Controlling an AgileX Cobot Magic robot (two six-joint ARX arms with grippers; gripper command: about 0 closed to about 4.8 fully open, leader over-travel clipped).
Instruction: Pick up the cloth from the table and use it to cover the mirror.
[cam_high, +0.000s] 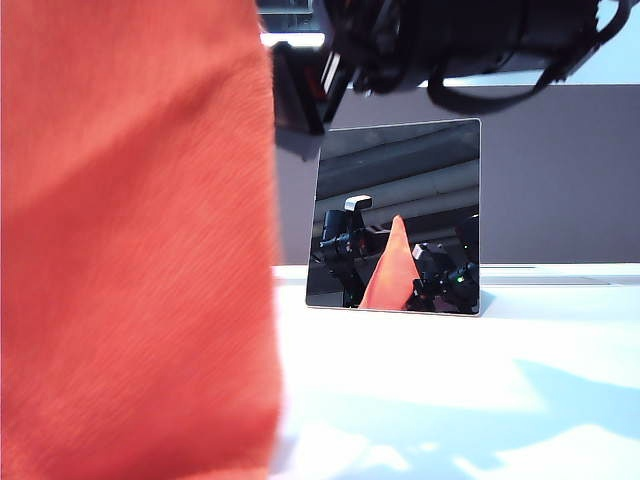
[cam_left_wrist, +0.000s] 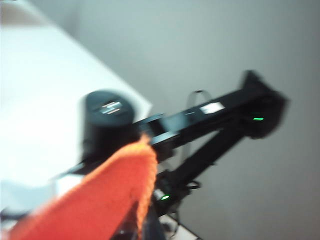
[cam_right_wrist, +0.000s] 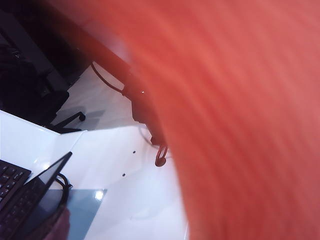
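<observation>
Cloth (cam_high: 135, 240) hangs left of uncovered mirror (cam_high: 395, 215).

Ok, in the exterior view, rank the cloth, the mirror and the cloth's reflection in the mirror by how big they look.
1. Cloth: fills the left side of the frame, though it hangs close to the camera, which inflates it.
2. Mirror: upright on the table, still uncovered.
3. Cloth's reflection: a narrow orange wedge.
</observation>
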